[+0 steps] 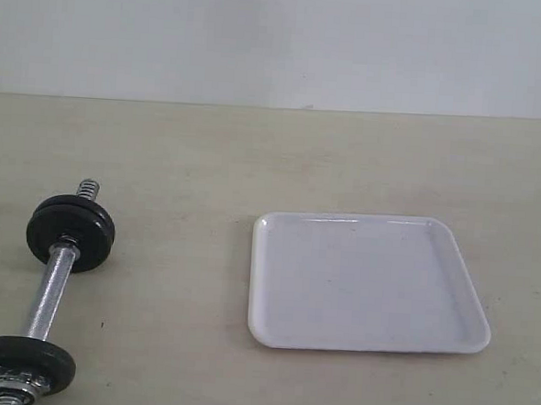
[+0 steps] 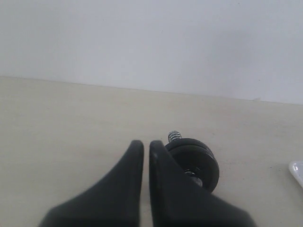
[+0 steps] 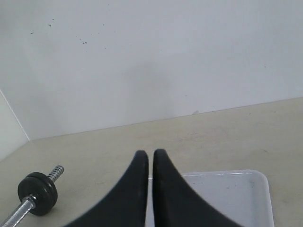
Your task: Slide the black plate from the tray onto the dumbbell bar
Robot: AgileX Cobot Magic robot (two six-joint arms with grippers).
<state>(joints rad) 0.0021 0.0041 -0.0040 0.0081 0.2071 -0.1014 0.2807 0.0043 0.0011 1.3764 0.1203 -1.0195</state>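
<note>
The white tray point(image 1: 367, 284) lies right of centre with nothing on it. The dumbbell bar point(image 1: 49, 292) lies at the left, running front to back. Its far end carries what looks like two black discs point(image 1: 70, 230) pressed together, with bare thread poking out behind. Another black disc point(image 1: 20, 363) sits at its near end. Which of these is the black plate I cannot tell. My left gripper point(image 2: 146, 144) is shut and empty, held up well short of the far discs point(image 2: 201, 158). My right gripper point(image 3: 150, 153) is shut and empty held up short of the tray. Neither gripper shows in the exterior view.
The beige table runs back to a white wall. Open tabletop lies between the dumbbell and the tray. The right wrist view shows the bar's far end point(image 3: 38, 187) off to one side, and the left wrist view catches a corner of the tray point(image 2: 297, 171).
</note>
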